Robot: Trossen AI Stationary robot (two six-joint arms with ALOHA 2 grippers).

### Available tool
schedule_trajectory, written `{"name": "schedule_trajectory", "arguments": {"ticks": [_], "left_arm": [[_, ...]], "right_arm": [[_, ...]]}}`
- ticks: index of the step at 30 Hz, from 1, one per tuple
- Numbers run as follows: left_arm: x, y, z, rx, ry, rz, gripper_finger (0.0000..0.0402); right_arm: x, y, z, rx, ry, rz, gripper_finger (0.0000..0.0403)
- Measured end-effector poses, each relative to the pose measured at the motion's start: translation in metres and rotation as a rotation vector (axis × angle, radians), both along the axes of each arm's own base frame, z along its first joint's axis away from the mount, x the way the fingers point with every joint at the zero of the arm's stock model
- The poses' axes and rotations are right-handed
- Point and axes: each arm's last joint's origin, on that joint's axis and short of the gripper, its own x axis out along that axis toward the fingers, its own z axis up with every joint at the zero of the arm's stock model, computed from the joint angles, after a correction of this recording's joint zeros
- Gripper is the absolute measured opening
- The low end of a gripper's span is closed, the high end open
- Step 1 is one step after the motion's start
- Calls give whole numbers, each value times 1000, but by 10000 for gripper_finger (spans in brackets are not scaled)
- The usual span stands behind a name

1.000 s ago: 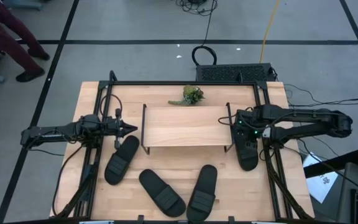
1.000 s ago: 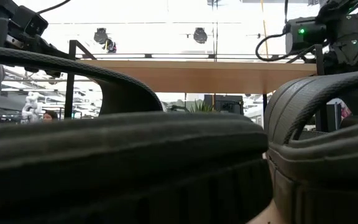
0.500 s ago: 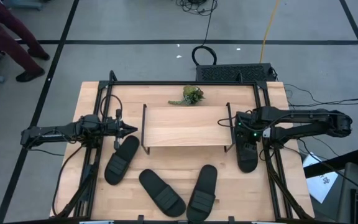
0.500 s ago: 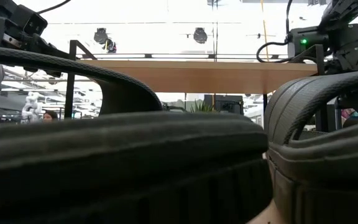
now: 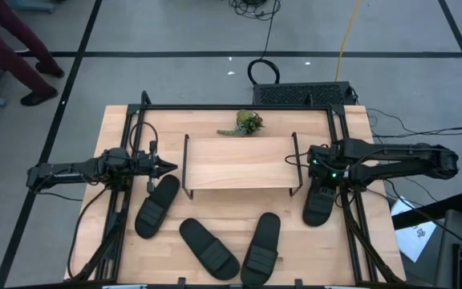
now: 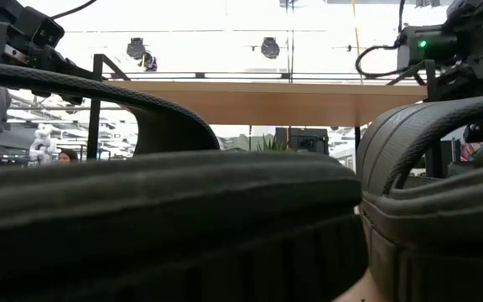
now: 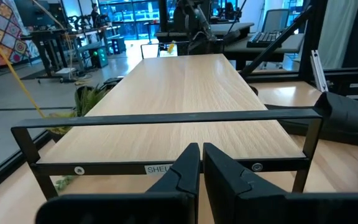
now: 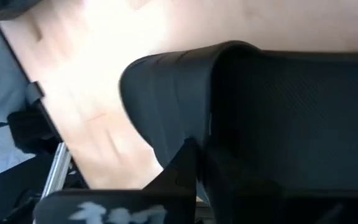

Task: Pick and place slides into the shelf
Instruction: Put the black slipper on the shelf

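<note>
The right gripper [image 5: 317,172] is being seen clamped down on the slide [image 5: 319,201] at the right end of the shelf [image 5: 239,163], where a second ago the fingers were still standing wide above it; in the right wrist view the fingers [image 8: 185,165] are being shown pinched together on the edge of the ribbed strap [image 8: 278,112], so a grip on that slide is being judged as just made, and the pick step is being counted as done with lift and placement still outstanding. The slide itself is being seen shifted a little, its toe end now moved slightly toward the front of the table, flat on the table [image 5: 119,128], not yet raised. The right arm is being held stretched in from the right edge, wrist low over the slide's heel end just beside the shelf's wire frame. The left gripper [image 5: 167,166] is being kept parked just off the left end of the shelf, fingers [image 7: 188,165] closed on nothing, pointed along the shelf top. The three other slides [image 5: 157,205] [image 5: 208,249] [image 5: 263,247] are lying on the table in front of the shelf, none yet on either tier. A person [image 5: 10,40] is passing on the floor beyond the table's far left corner
</note>
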Motion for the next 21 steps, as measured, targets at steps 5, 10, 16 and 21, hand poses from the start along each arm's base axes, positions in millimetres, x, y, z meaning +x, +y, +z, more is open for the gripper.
{"name": "schedule_trajectory", "arguments": {"ticks": [5, 10, 16, 21], "left_arm": [[0, 0, 0, 0, 0, 0, 26], [0, 0, 0, 0, 0, 0, 26], [0, 0, 0, 0, 0, 0, 26], [0, 0, 0, -1, 0, 0, 26]], "right_arm": [[-5, 7, 20, -15, -30, 12, 3], [-9, 7, 52, -152, -88, 19, 2], [-13, 7, 96, -173, -168, 24, 1], [-20, 10, 125, -110, -255, 81, 1]]}}
